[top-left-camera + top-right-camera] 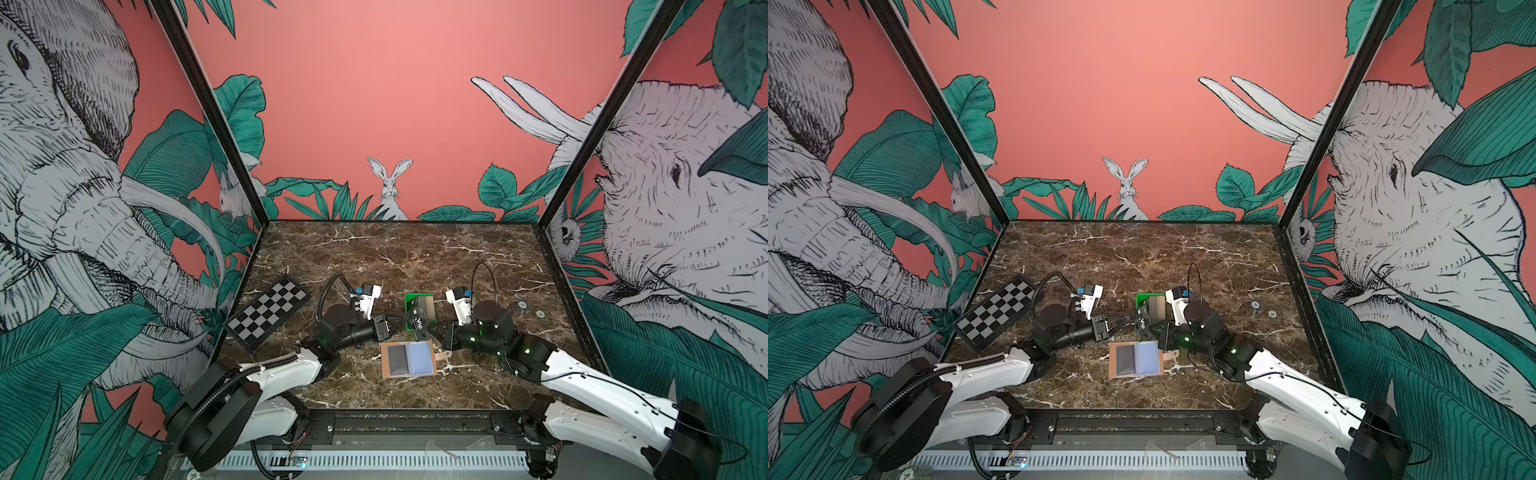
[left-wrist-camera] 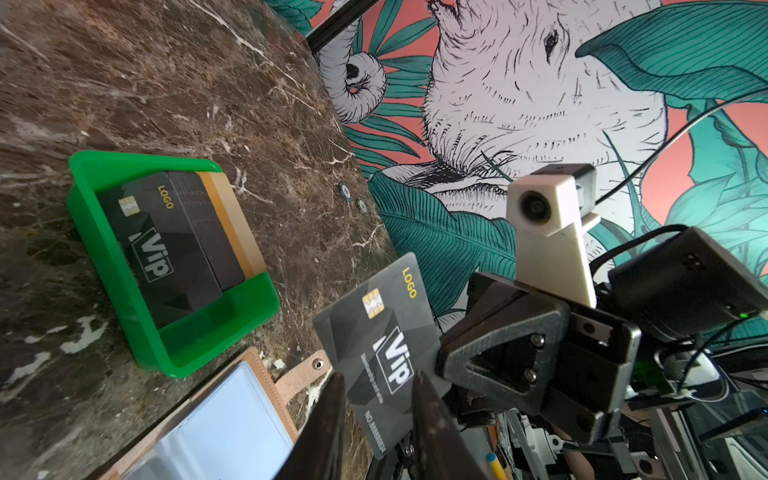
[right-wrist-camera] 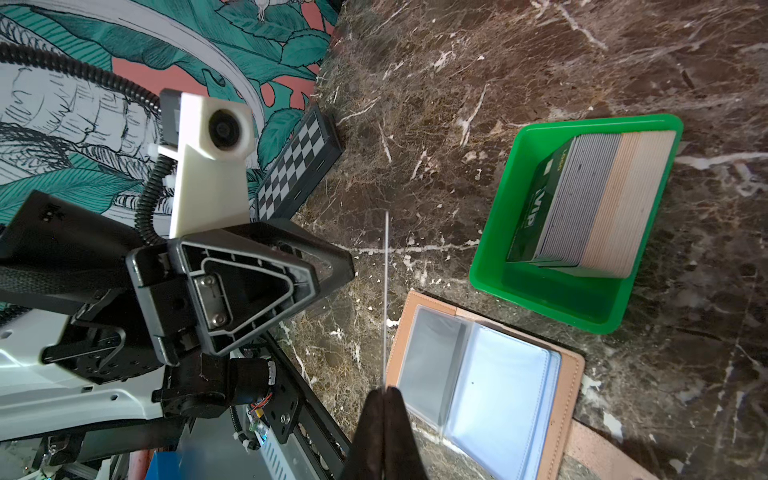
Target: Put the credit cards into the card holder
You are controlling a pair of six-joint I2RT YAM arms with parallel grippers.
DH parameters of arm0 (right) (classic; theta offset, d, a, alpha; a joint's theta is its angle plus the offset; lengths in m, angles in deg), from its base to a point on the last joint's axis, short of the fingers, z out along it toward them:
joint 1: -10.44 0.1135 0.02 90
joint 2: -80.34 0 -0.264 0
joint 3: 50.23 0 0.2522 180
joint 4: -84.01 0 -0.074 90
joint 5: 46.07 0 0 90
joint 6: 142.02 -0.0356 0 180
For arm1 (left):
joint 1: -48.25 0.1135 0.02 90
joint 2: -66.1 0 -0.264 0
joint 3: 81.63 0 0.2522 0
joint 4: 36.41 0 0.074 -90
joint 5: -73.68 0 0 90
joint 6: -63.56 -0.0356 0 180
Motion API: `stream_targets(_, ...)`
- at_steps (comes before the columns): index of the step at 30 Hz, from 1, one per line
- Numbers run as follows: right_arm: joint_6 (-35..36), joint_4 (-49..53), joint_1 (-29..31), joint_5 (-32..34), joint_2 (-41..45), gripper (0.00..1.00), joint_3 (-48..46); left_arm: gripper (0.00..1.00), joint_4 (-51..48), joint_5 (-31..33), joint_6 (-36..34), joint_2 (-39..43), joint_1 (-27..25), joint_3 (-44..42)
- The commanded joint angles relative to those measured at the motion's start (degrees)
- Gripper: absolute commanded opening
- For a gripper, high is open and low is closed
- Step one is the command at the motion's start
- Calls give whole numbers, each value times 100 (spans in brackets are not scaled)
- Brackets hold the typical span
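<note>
Both arms reach in low from the near side, the left arm (image 1: 282, 368) and right arm (image 1: 582, 374) bent inward so their wrists face each other near the middle. The left gripper (image 2: 378, 376) has its jaws parted. The right gripper (image 3: 384, 392) has its jaws pressed together on a black VIP card (image 2: 374, 328).

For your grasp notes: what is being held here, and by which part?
Right gripper pinches a black VIP card by one long edge; left gripper holds nothing.
</note>
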Motion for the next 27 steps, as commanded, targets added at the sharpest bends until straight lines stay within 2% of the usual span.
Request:
stream_targets(1,-203,-538,-73,148,180,0,-149,29,768,-556,266,-263,-14,231)
stream_targets(5,-648,-1207,-351,-28,227,0,-475,29,821,-829,395,-474,-15,361)
stream_targets(8,-969,-1791,-604,-320,240,0,-716,29,891,-772,523,-471,-16,326)
stream_targets(16,-1095,-1842,-1139,-1233,280,0,-596,29,1318,-803,944,-792,-16,374)
stream_targets(21,-1369,-2125,-1237,-1812,171,0,-524,30,2274,-817,1597,-1320,-13,473)
stream_targets(27,-1490,-2282,-1246,-1862,297,0,-563,31,3029,-850,2070,-1745,-9,631)
